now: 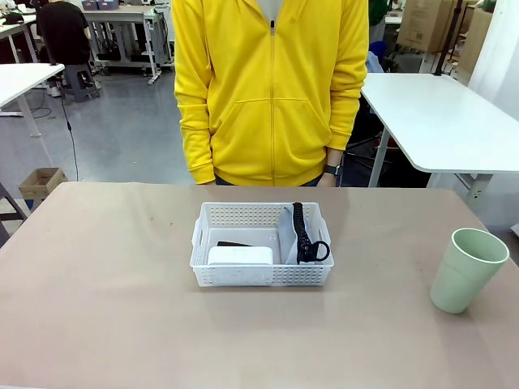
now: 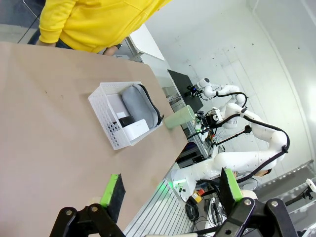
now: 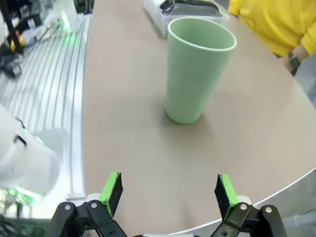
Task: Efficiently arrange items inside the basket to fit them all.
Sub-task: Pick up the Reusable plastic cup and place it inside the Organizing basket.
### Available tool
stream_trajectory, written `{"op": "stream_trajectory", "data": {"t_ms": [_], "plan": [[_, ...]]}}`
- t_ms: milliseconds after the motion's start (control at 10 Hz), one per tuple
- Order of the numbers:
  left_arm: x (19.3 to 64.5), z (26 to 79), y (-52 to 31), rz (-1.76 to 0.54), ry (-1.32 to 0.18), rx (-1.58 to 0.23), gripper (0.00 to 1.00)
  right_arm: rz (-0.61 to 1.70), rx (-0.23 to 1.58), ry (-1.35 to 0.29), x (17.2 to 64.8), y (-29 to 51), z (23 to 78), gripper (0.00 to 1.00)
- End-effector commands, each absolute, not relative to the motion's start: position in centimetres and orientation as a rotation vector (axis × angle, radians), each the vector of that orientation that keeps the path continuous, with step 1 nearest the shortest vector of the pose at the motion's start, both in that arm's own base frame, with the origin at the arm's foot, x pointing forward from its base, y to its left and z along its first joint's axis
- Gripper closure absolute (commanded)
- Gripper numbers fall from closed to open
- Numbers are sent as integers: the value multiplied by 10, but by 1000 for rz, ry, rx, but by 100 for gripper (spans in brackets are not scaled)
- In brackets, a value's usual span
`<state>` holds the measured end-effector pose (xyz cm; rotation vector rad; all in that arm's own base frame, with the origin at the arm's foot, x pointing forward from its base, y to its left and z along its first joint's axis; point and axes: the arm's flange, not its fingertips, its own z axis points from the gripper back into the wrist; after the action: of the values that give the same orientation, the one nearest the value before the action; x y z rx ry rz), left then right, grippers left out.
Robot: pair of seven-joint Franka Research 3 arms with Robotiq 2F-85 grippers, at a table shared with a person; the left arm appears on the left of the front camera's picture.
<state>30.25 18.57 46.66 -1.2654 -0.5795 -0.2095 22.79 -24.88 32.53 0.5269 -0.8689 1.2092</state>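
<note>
The white lattice basket (image 1: 261, 274) sits mid-table, holding a small white box (image 1: 240, 255), a black stapler (image 1: 233, 243) behind the box, and a grey pouch (image 2: 137, 103) with a black strap (image 1: 304, 233) along its right side. A pale green cup (image 1: 466, 270) stands upright on the table at the far right, outside the basket. In the right wrist view the cup (image 3: 197, 69) is straight ahead of my open right gripper (image 3: 168, 190), a short way off. My left gripper (image 2: 170, 190) is open and empty, well back from the basket (image 2: 114, 129).
A person in a yellow hoodie (image 1: 272, 89) stands at the far table edge behind the basket, hands down. The brown tabletop (image 1: 105, 292) stretches wide on both sides of the basket. White tables (image 1: 442, 121) stand beyond.
</note>
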Motion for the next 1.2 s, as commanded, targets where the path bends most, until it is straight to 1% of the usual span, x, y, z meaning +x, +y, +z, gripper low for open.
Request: {"op": "stream_trajectory", "data": {"t_ms": [0, 200, 400, 900, 1100], "plan": [[302, 470, 183, -206, -591, -1284, 0, 1255, 431, -987, 221, -231, 301, 0], [302, 470, 183, -206, -591, -1284, 0, 1308, 387, -1045, 222, -214, 296, 0], [302, 470, 183, -206, -591, -1284, 0, 1337, 399, -1086, 228, -193, 280, 0], [302, 470, 183, -206, -591, -1284, 0, 1336, 518, -1028, 230, -159, 243, 0], [302, 470, 183, -206, -591, -1284, 0, 1363, 567, -995, 241, -140, 230, 0]]}}
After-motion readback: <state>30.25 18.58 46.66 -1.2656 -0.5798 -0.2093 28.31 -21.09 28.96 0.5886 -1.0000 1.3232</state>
